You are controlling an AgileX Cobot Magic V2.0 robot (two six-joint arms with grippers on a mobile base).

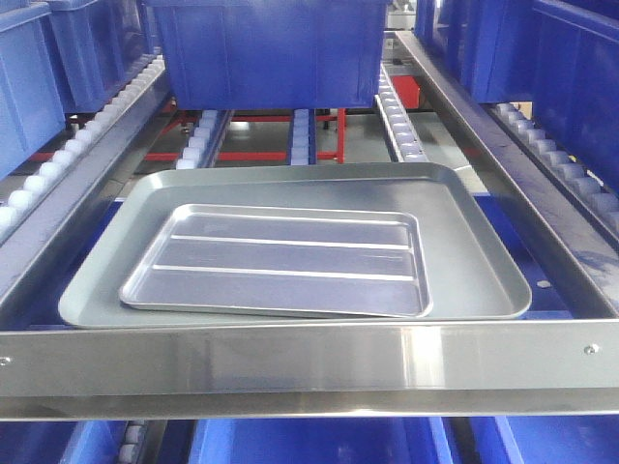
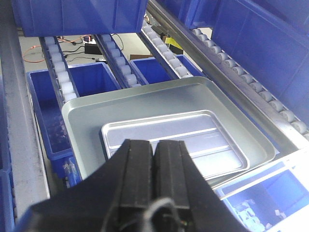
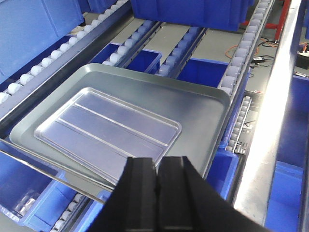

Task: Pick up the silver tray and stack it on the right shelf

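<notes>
The silver tray (image 1: pixel 279 261) lies flat inside the larger grey tray (image 1: pixel 464 232), its near edge close to that tray's front rim, with bare grey floor behind and to the right. Both rest on the shelf's white rollers (image 1: pixel 398 121) behind the front bar (image 1: pixel 309 362). My left pincer (image 2: pixel 154 164) and right pincer (image 3: pixel 157 181) hover in front of the shelf, each closed on nothing

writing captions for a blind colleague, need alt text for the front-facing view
A shiny silver tray with two raised ridges lies inside a larger dull grey tray on a roller-lane shelf, behind its broad steel front bar. A blue bin sits further back on the white rollers; no gripper shows.
</notes>
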